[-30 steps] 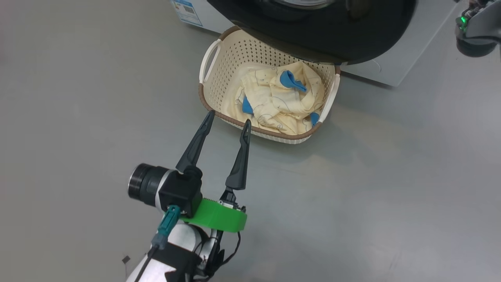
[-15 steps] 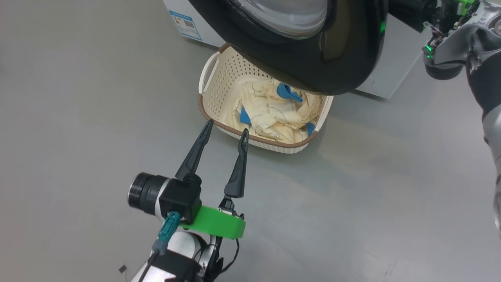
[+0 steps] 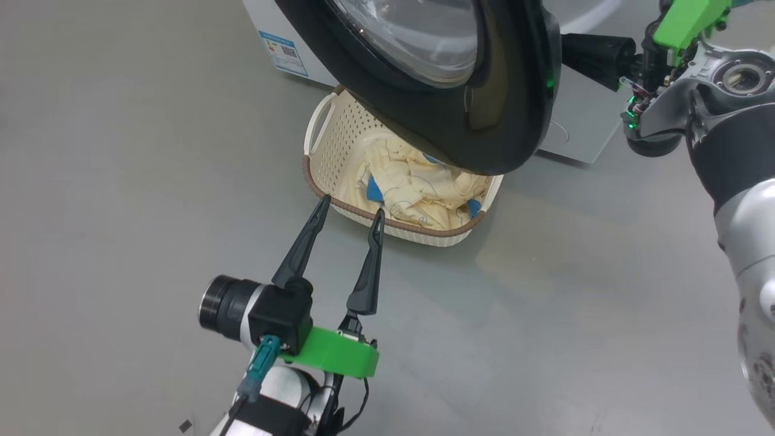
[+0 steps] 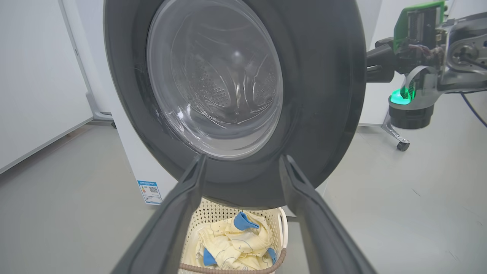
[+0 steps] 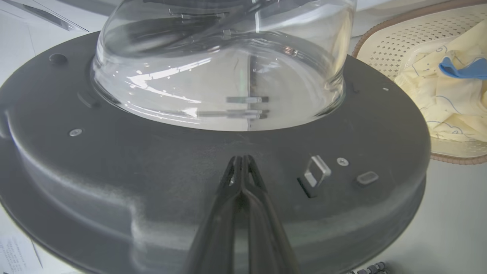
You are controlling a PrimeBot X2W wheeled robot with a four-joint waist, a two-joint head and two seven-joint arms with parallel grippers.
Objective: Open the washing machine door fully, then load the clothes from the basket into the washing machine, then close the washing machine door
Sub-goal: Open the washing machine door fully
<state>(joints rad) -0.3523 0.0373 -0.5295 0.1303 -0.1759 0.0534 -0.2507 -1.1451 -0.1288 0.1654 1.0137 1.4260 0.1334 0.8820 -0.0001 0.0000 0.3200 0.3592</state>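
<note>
Head view | left jaws spread, pointing at basket (image 3: 424, 235) | right jaws pinched together (tips at door (image 3: 490, 139))

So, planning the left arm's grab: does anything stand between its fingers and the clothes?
Partly. The washing machine door overhangs the far part of the basket, above the clothes; the near side, facing the open left gripper, looks unobstructed.

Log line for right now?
door part open | right tool shut, tips at its inner face | left tool open near basket | clothes in basket
</note>
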